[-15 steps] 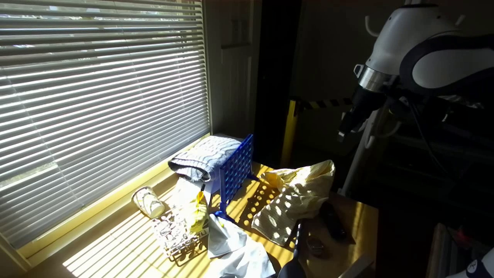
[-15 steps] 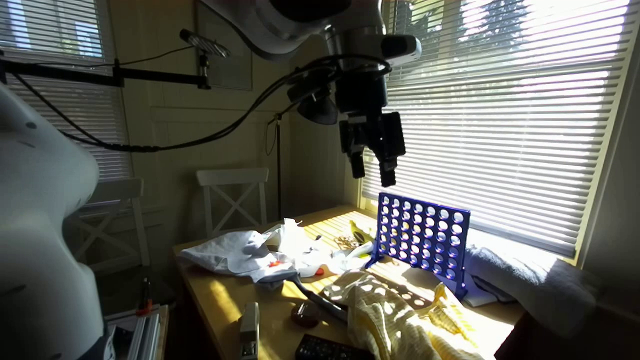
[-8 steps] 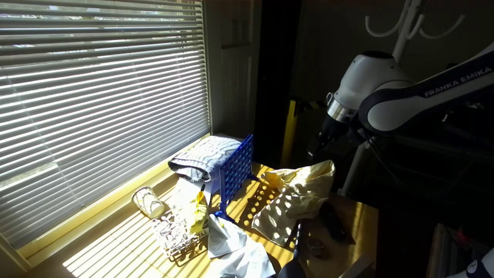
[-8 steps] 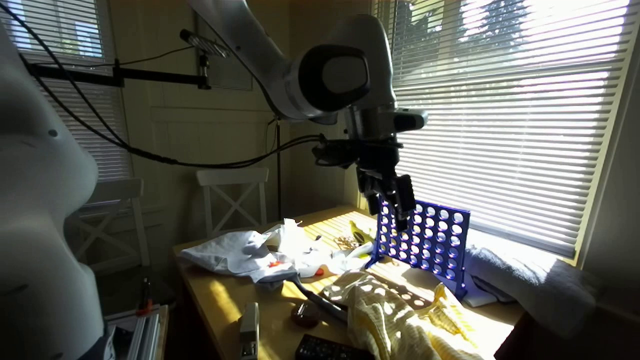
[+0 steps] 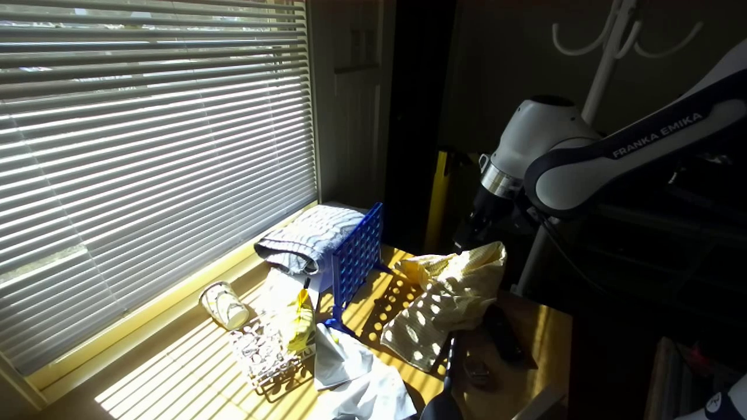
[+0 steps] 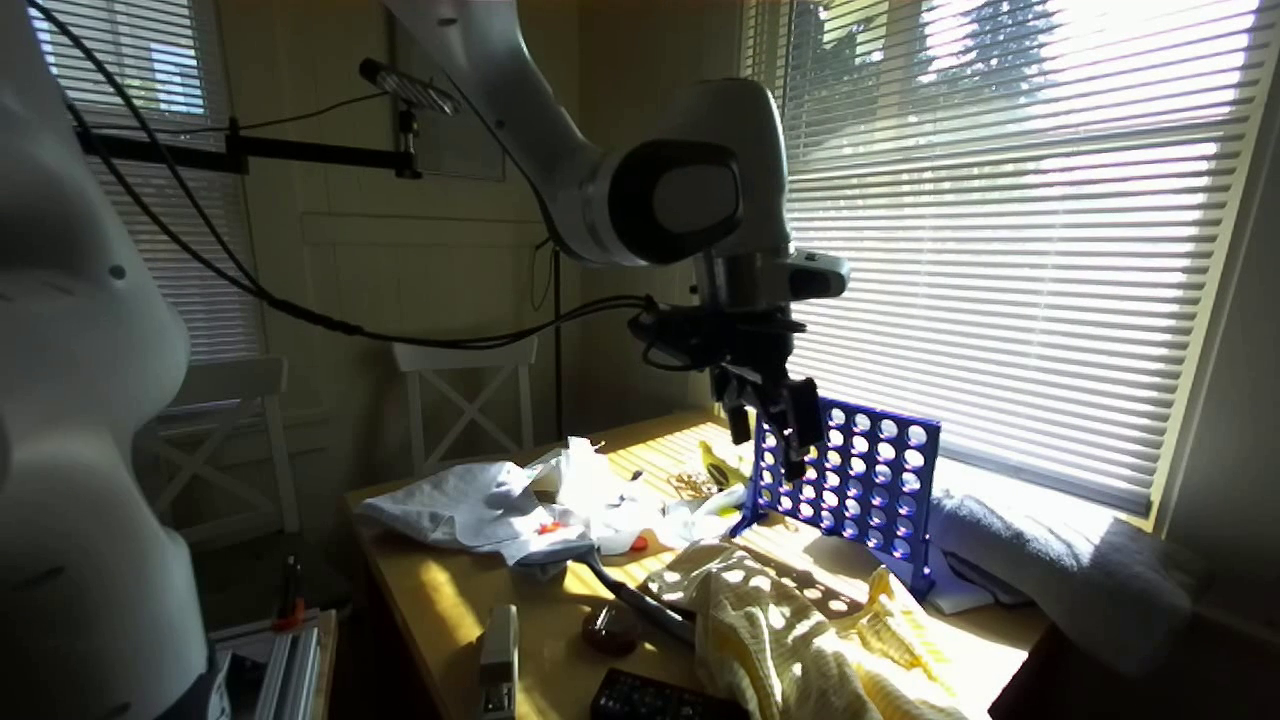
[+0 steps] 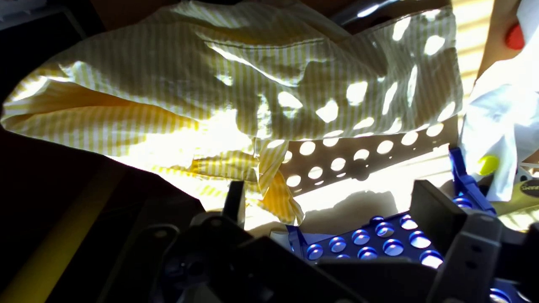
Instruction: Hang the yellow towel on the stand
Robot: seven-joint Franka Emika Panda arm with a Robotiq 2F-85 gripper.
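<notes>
Black and spread wide, my tool (image 7: 330, 200) grasps nothing; it hangs above the table (image 6: 440, 590), near the yellow towel (image 7: 248, 88), and I judge it short of contact. The towel lies crumpled by the table's edge. I read this step as the approach: next I need to come down, pinch the towel where it stands up, and lift it free before swinging to the stand (image 5: 607, 64). Counting outward: one towel, one blue game rack (image 5: 359, 256) just beside it, one black remote (image 6: 655, 697), what looks like one white cloth (image 6: 440, 505), one wire basket (image 5: 262, 353), one tipped cup (image 5: 224, 306), one folded striped cloth (image 5: 318, 230). Past the table are one stand, three of its hooks (image 5: 578, 53) showing, and two white chairs (image 6: 470, 360).
</notes>
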